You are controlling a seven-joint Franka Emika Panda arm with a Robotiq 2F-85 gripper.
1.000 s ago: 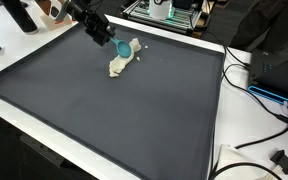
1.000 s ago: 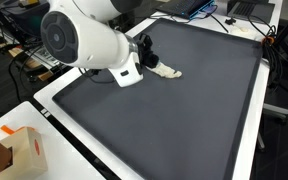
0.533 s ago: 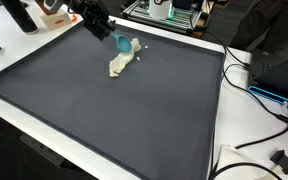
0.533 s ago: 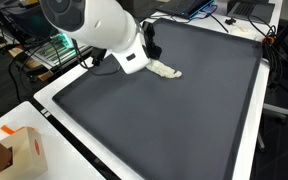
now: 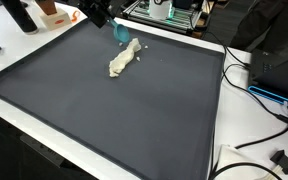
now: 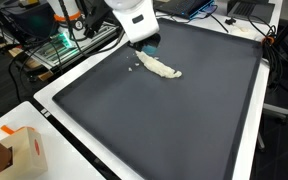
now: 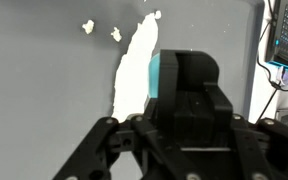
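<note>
A cream-white elongated heap (image 5: 122, 62) lies on the dark mat (image 5: 134, 110) near its far edge. It shows too in an exterior view as the heap (image 6: 162, 67) and in the wrist view as a pale streak (image 7: 134, 70). My gripper (image 5: 111, 22) hangs above and just behind the heap, shut on a small blue object (image 5: 121, 32). From the opposite side the gripper (image 6: 147, 42) holds the blue object (image 6: 152, 48) clear of the heap. In the wrist view the gripper (image 7: 181, 60) hides most of the blue object (image 7: 155, 75).
Small white crumbs (image 7: 87, 27) lie beside the heap's far end. The mat lies on a white table (image 5: 219, 120). Cables and black gear (image 5: 274, 70) sit off one side. A cardboard box (image 6: 19, 150) stands near a corner. Racks and equipment stand behind the far edge.
The gripper has lifted up and back from the heap with the blue object in it. The arm's large body has moved out of the middle of an exterior view.
</note>
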